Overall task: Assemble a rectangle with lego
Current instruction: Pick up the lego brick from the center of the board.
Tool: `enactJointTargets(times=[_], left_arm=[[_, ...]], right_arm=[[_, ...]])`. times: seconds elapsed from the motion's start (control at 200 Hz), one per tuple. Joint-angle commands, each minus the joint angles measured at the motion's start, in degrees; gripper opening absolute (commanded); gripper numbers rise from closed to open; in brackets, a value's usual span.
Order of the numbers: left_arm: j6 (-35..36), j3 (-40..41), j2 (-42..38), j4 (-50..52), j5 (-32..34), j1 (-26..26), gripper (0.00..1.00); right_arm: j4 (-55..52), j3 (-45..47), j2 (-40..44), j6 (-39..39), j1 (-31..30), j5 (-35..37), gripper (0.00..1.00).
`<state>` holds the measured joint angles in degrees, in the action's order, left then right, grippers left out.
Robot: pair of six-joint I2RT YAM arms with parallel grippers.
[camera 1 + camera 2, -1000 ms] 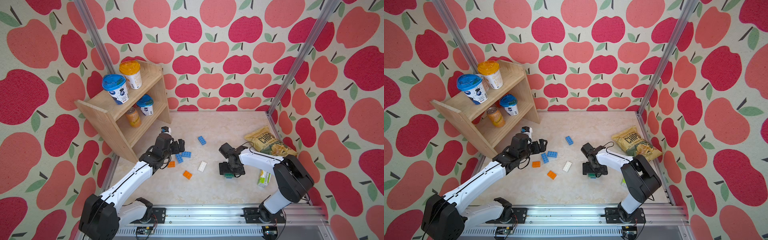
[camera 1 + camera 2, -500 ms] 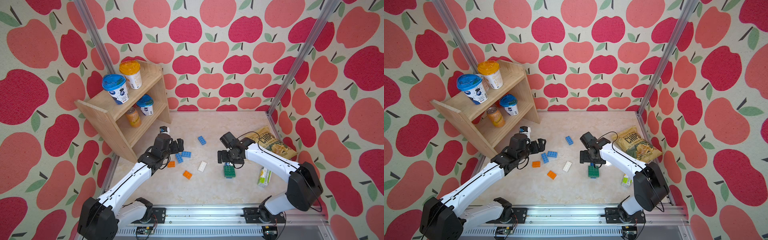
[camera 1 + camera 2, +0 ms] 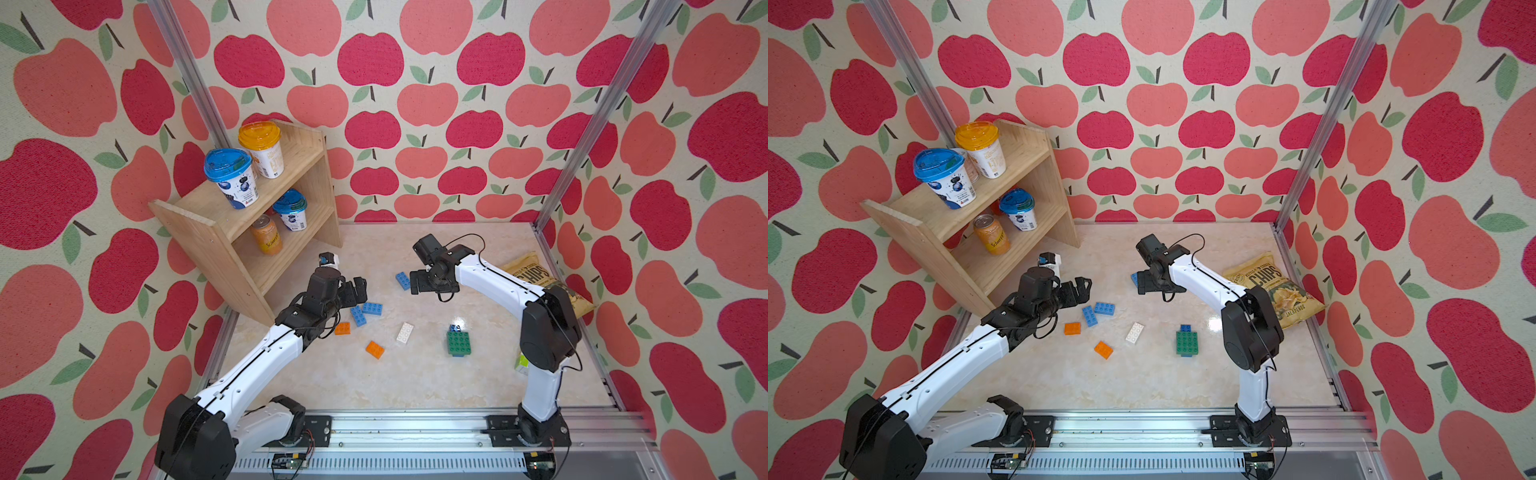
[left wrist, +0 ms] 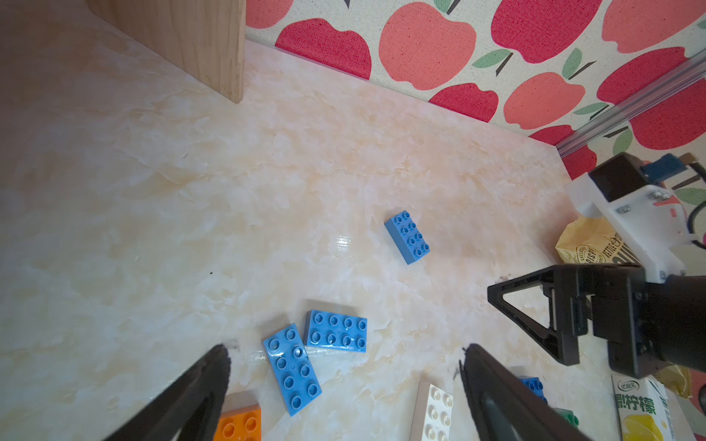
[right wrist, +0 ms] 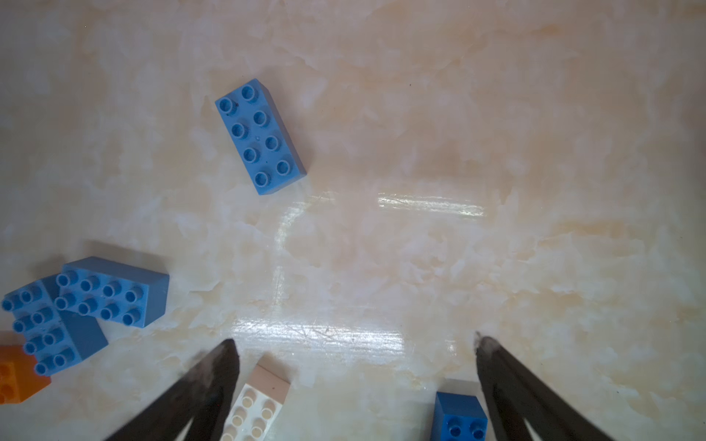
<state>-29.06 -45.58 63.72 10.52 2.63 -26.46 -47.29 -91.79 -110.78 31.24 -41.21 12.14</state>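
1. While every brick sits studs-up on the surface [image 3: 415, 386], they point all over the place. At the back, the lone blue brick [image 3: 402, 281] has its long axis on a diagonal, back-left to front-right.
2. Mid-surface, the white brick [image 3: 404, 333] slants the other way, back-right to front-left.
3. Left of that, the blue pair [image 3: 365, 309] touches at a corner in an L, one sideways, one roughly front-to-back. An orange brick [image 3: 343, 328] sits just in front, and a second orange brick [image 3: 375, 349] is further forward.
4. Right of the white one, the green block [image 3: 459, 343] is a square of studs on a darker blue brick [image 3: 455, 328] poking out its far side.
5. Up by the lone blue brick, the right pincer [image 5: 355, 345] is released, spread wide with nothing in it. Over by the blue pair, the left pincer [image 3: 355, 291] is spread and empty too.
6. Versus a second ago: the right pincer was down on the green block, and now it's swung to the back while the block stays put. The left pincer barely budged.
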Motion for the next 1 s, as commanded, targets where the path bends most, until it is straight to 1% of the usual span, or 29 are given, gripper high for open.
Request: enactJointTargets(times=[0.0, 0.075, 0.265, 0.445, 0.55, 0.7, 0.84, 0.865, 0.996], left_arm=[[-0.8, 0.3, -1.1, 1.4, 1.4, 0.4, 0.97], [-0.8, 0.3, -1.1, 1.6, 1.3, 0.6, 0.97], [-0.8, 0.4, -1.1, 1.7, 1.2, 1.0, 0.97], [-1.0, 0.5, -1.1, 1.6, 0.8, 1.1, 0.97], [-1.2, 0.8, -1.1, 1.6, 0.8, 1.1, 0.97], [-1.2, 0.9, -1.1, 1.6, 0.8, 1.1, 0.97], [-1.3, 1.1, -1.1, 1.5, 0.7, 1.1, 0.97], [-1.5, 1.1, -2.5, 1.5, 0.8, 1.0, 0.97], [-1.7, 1.4, -2.8, 1.5, 0.7, 1.1, 0.97]], right_arm=[[-1.9, -2.6, -2.9, -5.0, -1.8, -1.1, 0.99], [-2.5, -3.5, -4.9, -7.9, -2.8, -2.8, 0.97], [-3.0, -2.7, -6.1, -17.4, -7.8, -7.6, 0.99], [-5.1, -0.9, -6.5, -24.4, -11.7, -9.3, 1.0], [-5.6, 0.6, -6.6, -26.3, -12.7, -10.4, 1.0], [-6.0, 1.9, -7.1, -26.9, -13.0, -11.0, 1.0], [-6.6, 2.4, -8.0, -27.5, -13.0, -10.3, 1.0], [-6.8, 2.3, -8.3, -27.6, -13.0, -10.2, 1.0], [-7.3, 2.4, -9.5, -27.5, -13.0, -9.6, 0.98]])
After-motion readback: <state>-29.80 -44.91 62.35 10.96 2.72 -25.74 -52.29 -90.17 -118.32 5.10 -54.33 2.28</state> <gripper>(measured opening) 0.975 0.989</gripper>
